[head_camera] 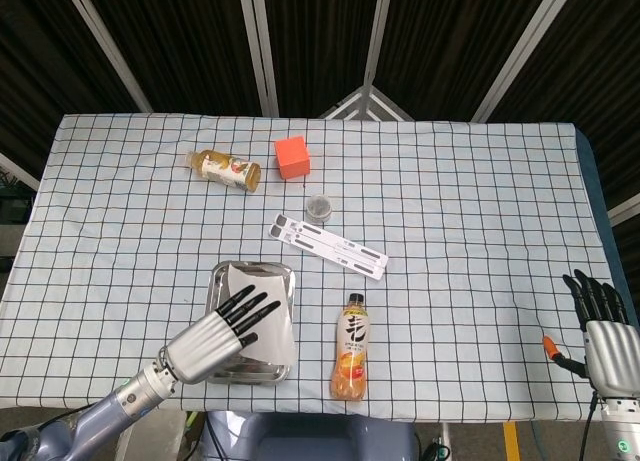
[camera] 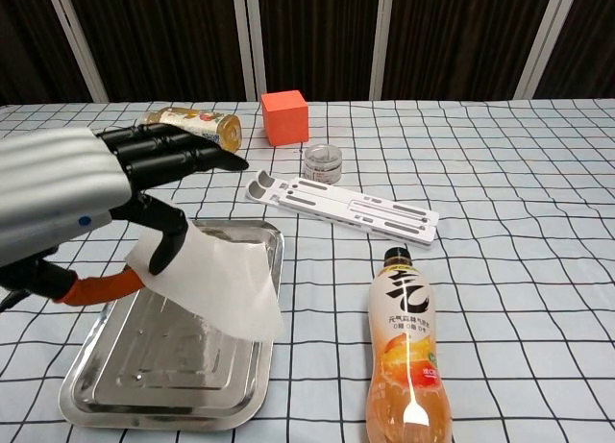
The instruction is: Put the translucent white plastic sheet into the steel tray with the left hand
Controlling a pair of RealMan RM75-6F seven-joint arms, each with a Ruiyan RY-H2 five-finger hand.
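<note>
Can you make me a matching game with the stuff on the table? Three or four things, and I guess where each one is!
Things:
1. plastic sheet
2. orange cube
3. steel tray
4. white rack

Places:
A. far side of the table
B. under the sheet
C. pinched by the left hand
D. between the little jar and the orange drink bottle

Pairs: 1-C, 2-A, 3-B, 4-D

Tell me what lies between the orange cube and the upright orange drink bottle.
In the head view, a small clear jar and a white slotted stand lie between the orange cube and the drink bottle.
</note>
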